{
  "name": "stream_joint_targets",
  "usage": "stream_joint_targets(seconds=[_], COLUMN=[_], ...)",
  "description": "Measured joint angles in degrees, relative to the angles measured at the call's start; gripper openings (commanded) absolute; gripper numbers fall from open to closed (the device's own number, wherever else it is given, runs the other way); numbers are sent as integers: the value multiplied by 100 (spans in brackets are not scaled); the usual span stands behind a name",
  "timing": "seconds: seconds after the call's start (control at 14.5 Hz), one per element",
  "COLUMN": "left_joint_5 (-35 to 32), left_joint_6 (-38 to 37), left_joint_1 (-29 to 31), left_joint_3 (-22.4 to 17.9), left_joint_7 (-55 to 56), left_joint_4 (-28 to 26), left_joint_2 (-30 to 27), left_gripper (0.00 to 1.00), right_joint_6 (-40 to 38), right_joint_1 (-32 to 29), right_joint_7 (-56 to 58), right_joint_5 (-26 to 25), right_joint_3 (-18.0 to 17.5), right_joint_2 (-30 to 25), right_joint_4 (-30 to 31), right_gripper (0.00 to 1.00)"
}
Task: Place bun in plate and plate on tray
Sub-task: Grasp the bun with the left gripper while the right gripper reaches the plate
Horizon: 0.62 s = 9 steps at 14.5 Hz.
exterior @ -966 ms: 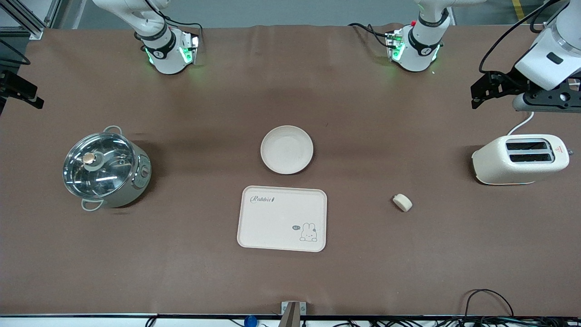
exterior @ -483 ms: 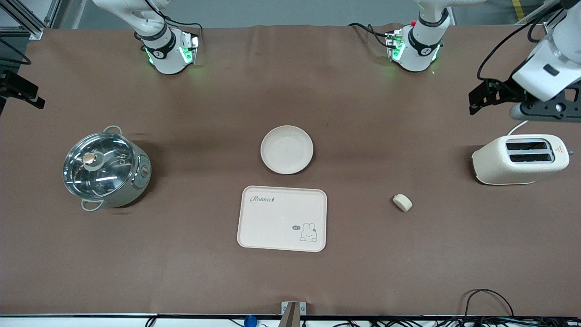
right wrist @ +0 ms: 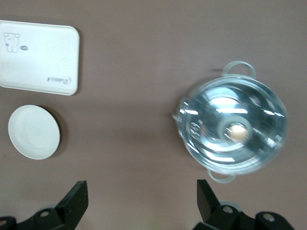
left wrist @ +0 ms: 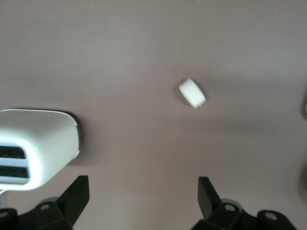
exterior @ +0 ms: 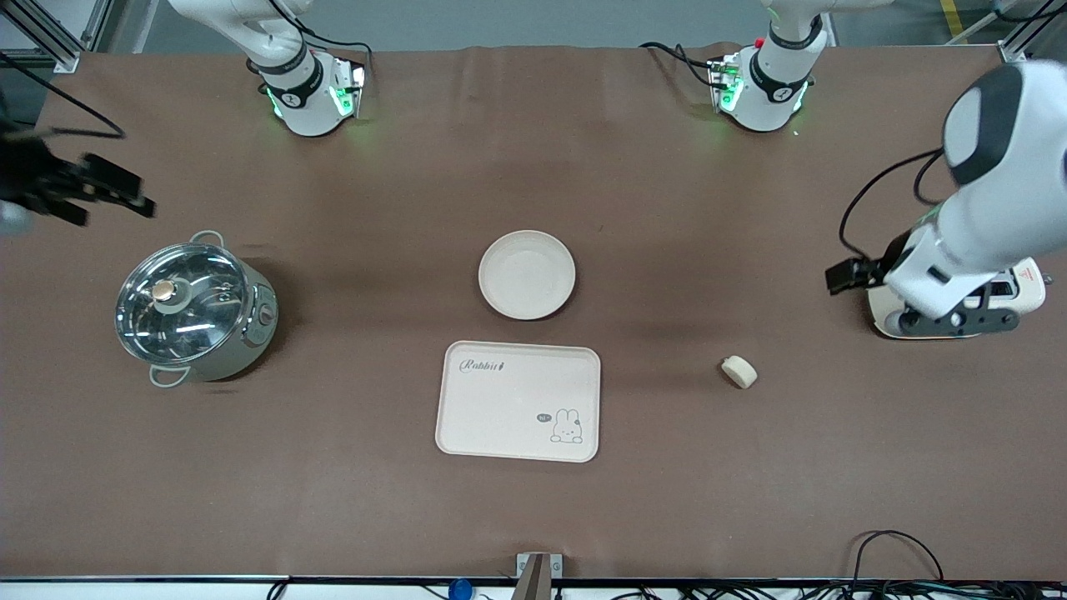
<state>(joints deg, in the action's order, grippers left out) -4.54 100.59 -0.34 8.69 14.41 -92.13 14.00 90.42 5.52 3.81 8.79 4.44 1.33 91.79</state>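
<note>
Front view shows nothing done yet: the bun point(exterior: 739, 371) lies alone on the table, the plate point(exterior: 527, 274) stands empty beside the tray point(exterior: 518, 401). The left gripper point(left wrist: 144, 203) hangs wide open over the toaster point(exterior: 1025, 287); the right gripper point(right wrist: 141, 203), also wide, is above the pot point(exterior: 193, 308).

Even overhead light, soft shadows — pot lid point(exterior: 179, 302) glares, moving arms blur.

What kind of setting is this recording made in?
Probably a robotics lab bench staged as a kitchen: a brown-covered table with arm bases bolted along one edge, loose cables by the camera, and kitchen props, a toaster, a lidded pot and a tray.
</note>
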Motion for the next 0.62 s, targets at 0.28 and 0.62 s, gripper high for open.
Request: stream_joint_targets(seconds=[0.28, 0.62], left_joint_5=[-47, -53], left_joint_6=[975, 2176], left_joint_1=[-67, -323], left_joint_3=[8, 20], left_joint_7=[1254, 3235], left_joint_4=[-150, -180], left_joint_2=[747, 1822], left_gripper=[100, 100], right_joint_6=[1827, 3222], right_joint_1=[733, 1495], right_joint_7=[-28, -116], right_joint_5=[529, 1102], right_joint_3=[-21, -23], right_joint_2=[462, 936], right_joint_4=[1306, 2222], right_gripper=[100, 100])
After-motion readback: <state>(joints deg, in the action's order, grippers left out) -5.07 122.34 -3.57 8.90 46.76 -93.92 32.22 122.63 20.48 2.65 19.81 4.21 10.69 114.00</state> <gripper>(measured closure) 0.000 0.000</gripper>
